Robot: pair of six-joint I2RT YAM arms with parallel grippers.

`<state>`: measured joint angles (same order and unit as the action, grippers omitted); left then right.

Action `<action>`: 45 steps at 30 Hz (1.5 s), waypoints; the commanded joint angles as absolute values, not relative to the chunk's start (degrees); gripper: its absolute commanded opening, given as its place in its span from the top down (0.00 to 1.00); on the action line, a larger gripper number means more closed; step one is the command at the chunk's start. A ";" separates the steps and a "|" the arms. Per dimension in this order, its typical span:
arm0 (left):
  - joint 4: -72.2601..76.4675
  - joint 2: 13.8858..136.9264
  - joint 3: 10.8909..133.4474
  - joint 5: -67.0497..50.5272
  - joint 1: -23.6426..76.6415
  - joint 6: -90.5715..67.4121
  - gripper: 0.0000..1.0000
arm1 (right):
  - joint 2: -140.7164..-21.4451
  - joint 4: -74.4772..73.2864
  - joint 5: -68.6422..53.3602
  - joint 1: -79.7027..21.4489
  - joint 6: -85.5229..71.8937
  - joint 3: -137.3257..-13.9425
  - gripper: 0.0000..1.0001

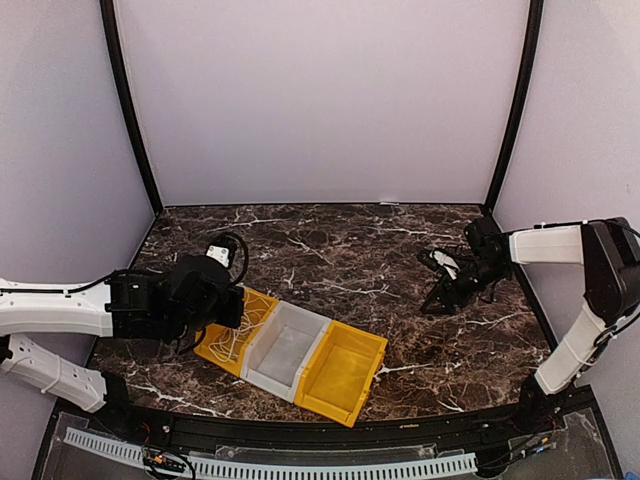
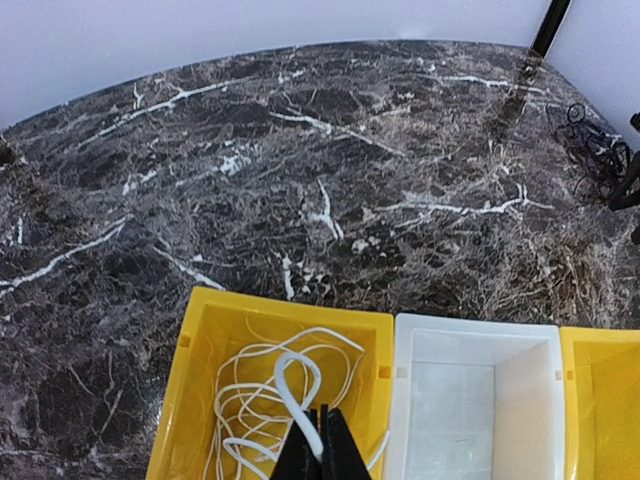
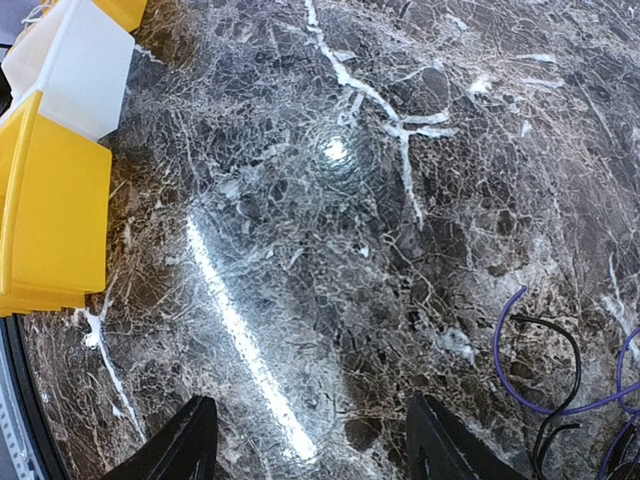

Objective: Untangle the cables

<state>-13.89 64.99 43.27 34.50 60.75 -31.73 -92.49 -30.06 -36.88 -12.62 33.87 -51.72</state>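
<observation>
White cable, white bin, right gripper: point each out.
white cable point(image 2: 298, 357), left wrist view, top of the thick loop.
white bin point(image 2: 480, 340), left wrist view, inner far wall.
right gripper point(image 3: 312, 400), right wrist view, midway between its open fingertips.

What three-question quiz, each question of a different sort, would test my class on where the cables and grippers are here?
1. True or false: the white cable lies in the white bin.
2. The right gripper is: A open; B shut on a cable; C shut, empty.
3. Which gripper pinches the white cable?
Key: 1 false, it lies in the yellow bin beside it; 2 A; 3 the left gripper.
</observation>
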 commanded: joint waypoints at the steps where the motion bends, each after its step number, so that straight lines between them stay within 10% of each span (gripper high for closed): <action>1: -14.26 69.34 42.45 28.90 59.67 -35.56 1.00 | -92.64 -30.61 -38.34 -12.50 34.54 -52.69 0.34; 12: -17.73 77.03 46.27 26.39 55.32 -34.80 1.00 | -92.98 -30.83 -38.23 -12.50 34.66 -52.73 0.33; 24: 0.00 64.33 44.71 29.85 52.87 -15.88 1.00 | -93.76 -31.10 -38.43 -12.66 34.85 -53.11 0.33; 45: -3.80 48.17 27.79 16.35 52.53 -26.88 1.00 | -93.95 -31.31 -38.47 -12.83 35.23 -53.09 0.32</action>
